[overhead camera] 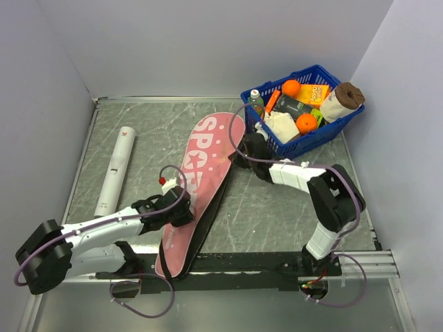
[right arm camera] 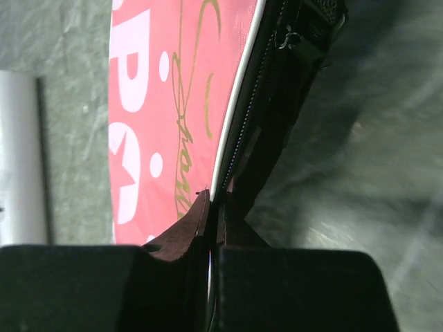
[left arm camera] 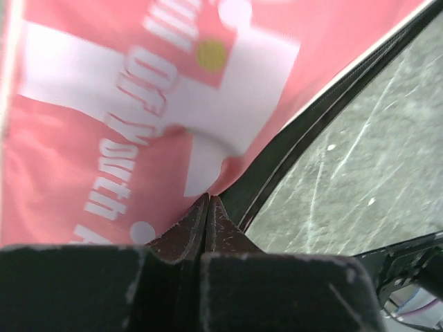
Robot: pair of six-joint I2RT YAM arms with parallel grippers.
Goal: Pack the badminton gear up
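Note:
The pink racket-shaped bag [overhead camera: 201, 187], lettered "SPORT", lies flat and slantwise in the middle of the table. My left gripper [overhead camera: 181, 207] sits at the bag's lower right side. In the left wrist view its fingertips [left arm camera: 208, 202] are pressed together on a puckered pinch of the pink fabric [left arm camera: 138, 104]. My right gripper [overhead camera: 239, 153] is at the bag's upper right edge. In the right wrist view it [right arm camera: 216, 197] is shut on the white-piped zipper edge of the bag [right arm camera: 173, 104]. The long white tube [overhead camera: 116, 169] lies on the table to the left, apart from both grippers.
A blue basket [overhead camera: 315, 140] full of groceries stands at the back right, close behind my right gripper. Grey walls close in the table on the left, back and right. The tube's end [right arm camera: 21, 152] shows at the left of the right wrist view.

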